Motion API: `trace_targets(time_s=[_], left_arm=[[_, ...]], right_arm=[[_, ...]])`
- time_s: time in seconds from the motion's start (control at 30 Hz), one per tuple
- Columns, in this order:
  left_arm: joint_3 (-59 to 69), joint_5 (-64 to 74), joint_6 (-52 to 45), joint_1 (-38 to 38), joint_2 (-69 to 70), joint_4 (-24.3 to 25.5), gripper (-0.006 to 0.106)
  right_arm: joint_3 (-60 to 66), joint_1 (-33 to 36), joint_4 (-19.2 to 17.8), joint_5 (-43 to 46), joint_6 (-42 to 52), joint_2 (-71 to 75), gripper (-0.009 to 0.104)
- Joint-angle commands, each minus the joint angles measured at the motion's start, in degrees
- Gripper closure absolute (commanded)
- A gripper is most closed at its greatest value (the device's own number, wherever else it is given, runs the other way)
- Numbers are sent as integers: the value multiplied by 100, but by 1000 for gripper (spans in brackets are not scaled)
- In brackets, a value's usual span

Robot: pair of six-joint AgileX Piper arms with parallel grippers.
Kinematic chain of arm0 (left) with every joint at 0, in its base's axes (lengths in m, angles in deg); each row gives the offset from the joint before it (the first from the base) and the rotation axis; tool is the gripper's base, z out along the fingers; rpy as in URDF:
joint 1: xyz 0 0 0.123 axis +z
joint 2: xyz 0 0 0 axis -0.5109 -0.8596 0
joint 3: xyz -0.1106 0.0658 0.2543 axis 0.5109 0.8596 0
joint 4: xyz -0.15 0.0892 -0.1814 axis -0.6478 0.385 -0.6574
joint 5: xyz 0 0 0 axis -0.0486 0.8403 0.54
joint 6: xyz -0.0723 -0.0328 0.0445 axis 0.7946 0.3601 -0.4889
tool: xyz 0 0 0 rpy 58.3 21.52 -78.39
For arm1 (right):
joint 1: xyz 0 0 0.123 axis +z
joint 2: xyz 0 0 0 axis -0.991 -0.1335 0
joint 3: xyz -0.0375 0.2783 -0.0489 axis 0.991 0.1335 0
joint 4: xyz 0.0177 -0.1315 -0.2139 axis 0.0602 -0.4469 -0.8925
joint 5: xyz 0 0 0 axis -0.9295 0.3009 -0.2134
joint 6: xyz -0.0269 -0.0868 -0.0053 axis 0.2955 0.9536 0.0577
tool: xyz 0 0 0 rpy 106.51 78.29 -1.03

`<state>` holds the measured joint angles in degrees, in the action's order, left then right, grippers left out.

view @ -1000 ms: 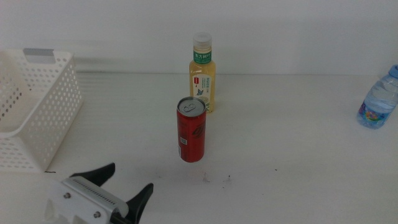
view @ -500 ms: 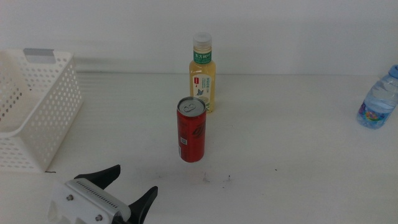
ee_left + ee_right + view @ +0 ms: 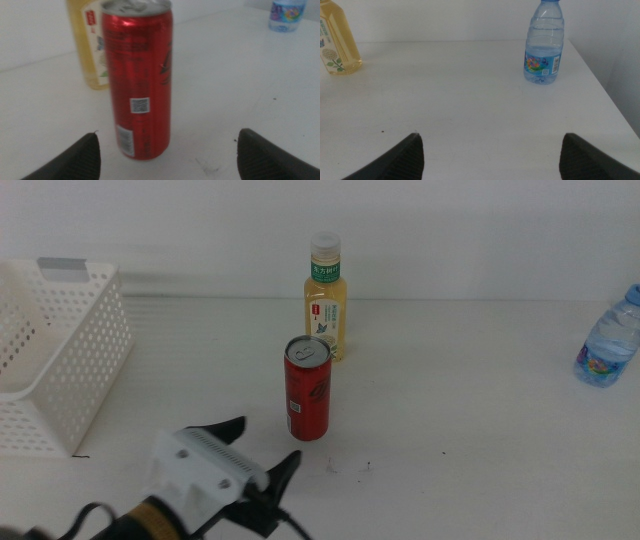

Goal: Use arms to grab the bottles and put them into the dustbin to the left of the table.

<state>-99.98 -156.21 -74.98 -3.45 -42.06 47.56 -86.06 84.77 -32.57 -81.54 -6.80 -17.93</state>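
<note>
A red soda can [image 3: 308, 388] stands upright at the table's centre, filling the left wrist view [image 3: 137, 80]. My left gripper [image 3: 262, 448] is open, just short of the can on its near-left side, not touching it. Behind the can stands the yellow tea bottle [image 3: 326, 300] with a white cap, also in view for both wrists [image 3: 90, 45] [image 3: 335, 42]. The clear water bottle [image 3: 610, 340] with a blue cap stands at the far right, ahead of my open right gripper [image 3: 490, 150]. The white perforated dustbin [image 3: 60, 370] sits at the left.
The white table [image 3: 470, 410] stretches bare between the can and the water bottle, with a few dark specks [image 3: 365, 468] near the can. Its right edge [image 3: 605, 90] runs close beside the water bottle [image 3: 544, 45]. A pale wall rises behind.
My left gripper has advanced from the bottom-left corner toward the red can, jaws still open. The bottles, can and dustbin have not moved.
</note>
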Motion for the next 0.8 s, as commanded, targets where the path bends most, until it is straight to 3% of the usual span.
trace_targets(time_s=[0.0, 0.77], left_arm=[[-270, -62, 182, -14, -310, 145, 7], [-1850, -62, 485, 211, -1616, 268, 7]], right_arm=[[21, -25, -60, 73, 13, 27, 9], [21, -25, -60, 73, 13, 27, 9]])
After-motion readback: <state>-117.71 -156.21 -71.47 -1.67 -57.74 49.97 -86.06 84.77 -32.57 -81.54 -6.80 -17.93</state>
